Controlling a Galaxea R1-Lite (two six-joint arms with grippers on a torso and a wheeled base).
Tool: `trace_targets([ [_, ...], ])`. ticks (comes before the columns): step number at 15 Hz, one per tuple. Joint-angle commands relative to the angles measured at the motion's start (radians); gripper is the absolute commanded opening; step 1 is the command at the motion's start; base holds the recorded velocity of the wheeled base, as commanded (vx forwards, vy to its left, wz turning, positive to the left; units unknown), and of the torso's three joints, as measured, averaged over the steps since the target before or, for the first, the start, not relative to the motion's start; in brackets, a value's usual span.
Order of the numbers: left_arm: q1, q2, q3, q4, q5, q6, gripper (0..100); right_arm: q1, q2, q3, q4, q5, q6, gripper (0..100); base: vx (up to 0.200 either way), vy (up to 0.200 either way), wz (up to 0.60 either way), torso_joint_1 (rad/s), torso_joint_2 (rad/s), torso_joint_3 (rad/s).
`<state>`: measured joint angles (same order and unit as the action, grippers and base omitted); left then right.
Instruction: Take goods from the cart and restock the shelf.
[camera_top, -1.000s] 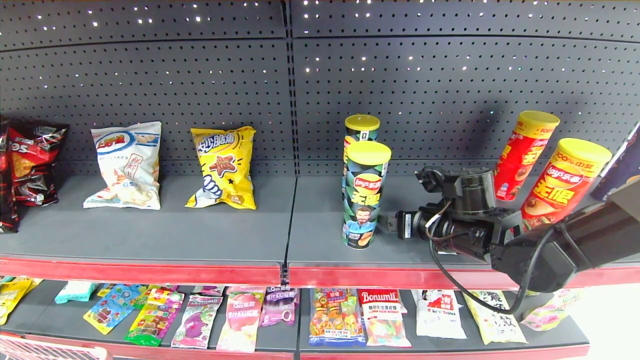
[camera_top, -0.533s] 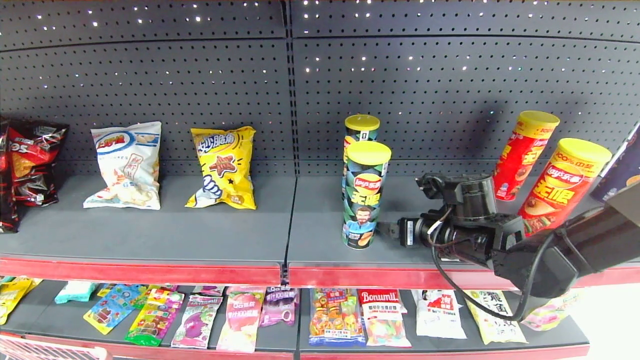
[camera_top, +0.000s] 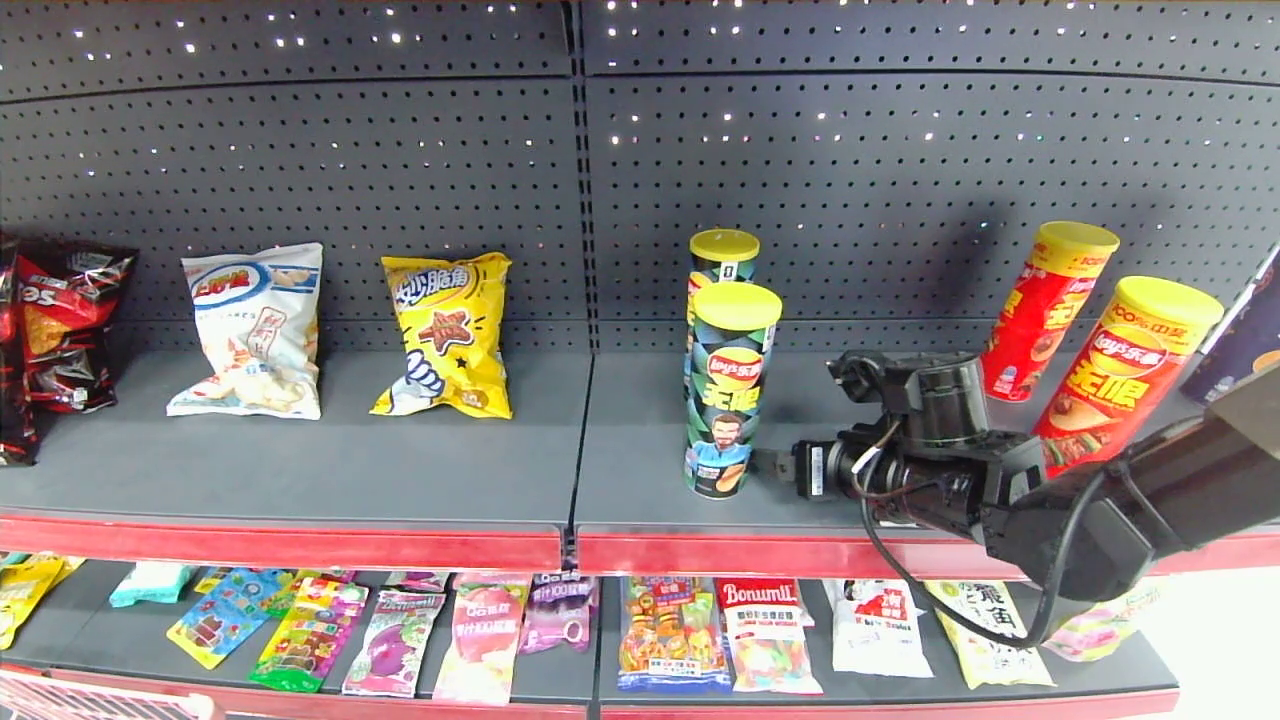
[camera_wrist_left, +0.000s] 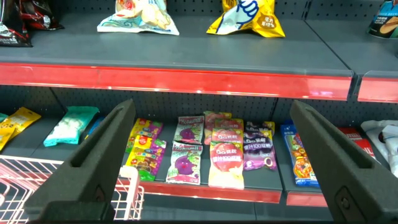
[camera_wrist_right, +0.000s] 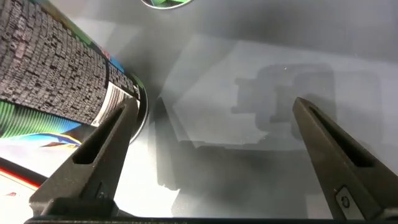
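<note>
Right gripper (camera_wrist_right: 211, 106) is gaping wide above the shelf (camera_top: 650, 485), gripping nothing; in the head view its fingers are showing left of the wrist. Green chip can (camera_top: 730, 390) is standing upright just beside one finger, contact unclear. Left gripper (camera_wrist_left: 211, 109) is hanging wide apart, empty.

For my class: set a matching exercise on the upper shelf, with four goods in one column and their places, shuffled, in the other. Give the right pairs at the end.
Goods
1. white snack bag
2. yellow snack bag
3. front green can
4. front red can

Places on the upper shelf
A. near its right end
B. just right of the middle seam
C. just left of that seam
D. left of the yellow bag

Pairs: 1-D, 2-C, 3-B, 4-A
</note>
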<state>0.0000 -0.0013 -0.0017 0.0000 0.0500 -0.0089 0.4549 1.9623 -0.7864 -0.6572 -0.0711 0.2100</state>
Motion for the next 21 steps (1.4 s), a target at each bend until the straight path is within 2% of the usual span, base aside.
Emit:
trace_targets([
  [1, 0.0, 0.001, 0.0, 0.0, 0.001, 0.0, 100, 0.001, 0.001, -0.004, -0.001, 0.002, 0.0, 100, 0.0, 0.0, 0.0, 0.0, 0.0, 0.0],
  [9, 0.0, 0.001, 0.0, 0.0, 0.001, 0.0, 100, 0.001, 0.003, -0.004, -0.005, 0.011, 0.005, 100, 0.0, 0.0, 0.0, 0.0, 0.0, 0.0],
  [12, 0.0, 0.001, 0.0, 0.0, 0.001, 0.0, 100, -0.03, -0.037, 0.013, -0.005, 0.01, 0.0, 100, 0.0, 0.0, 0.0, 0.0, 0.0, 0.0],
  [15, 0.0, 0.001, 0.0, 0.0, 0.001, 0.0, 100, -0.062, -0.151, 0.102, -0.004, 0.011, -0.02, 100, 0.0, 0.0, 0.0, 0.0, 0.0, 0.0],
  [21, 0.0, 0.001, 0.0, 0.0, 0.001, -0.002, 100, -0.047, -0.448, 0.276, -0.002, 0.025, -0.058, 100, 0.0, 0.0, 0.0, 0.0, 0.0, 0.0],
])
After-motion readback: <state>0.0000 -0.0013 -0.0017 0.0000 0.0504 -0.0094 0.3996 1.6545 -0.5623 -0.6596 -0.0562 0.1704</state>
